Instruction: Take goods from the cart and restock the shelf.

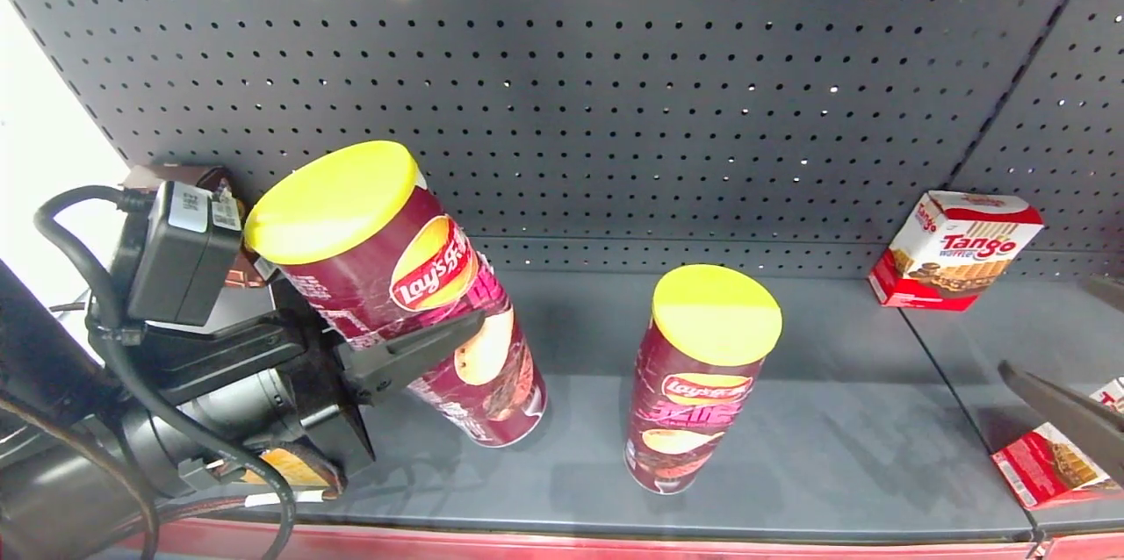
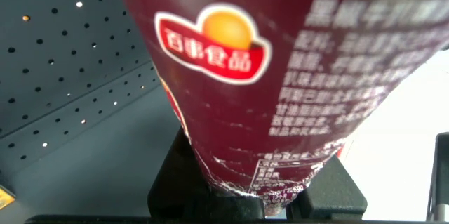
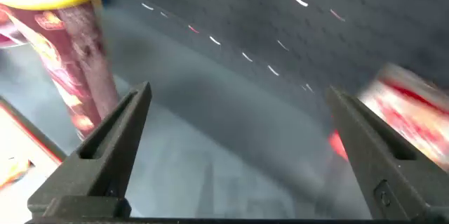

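Head view: left end effector (image 1: 421, 323) clamps tilted maroon, yellow-lidded chip can (image 1: 386, 253).

The lower red box (image 1: 1043, 470) runs off the head view's right edge. A brown packet (image 1: 184, 176) sits mostly hidden behind the left arm (image 1: 176, 349); its kind cannot be told.

Yellow-lidded chip can (image 1: 395, 279) tilted, second can (image 1: 694, 393) upright on shelf (image 1: 834, 437)
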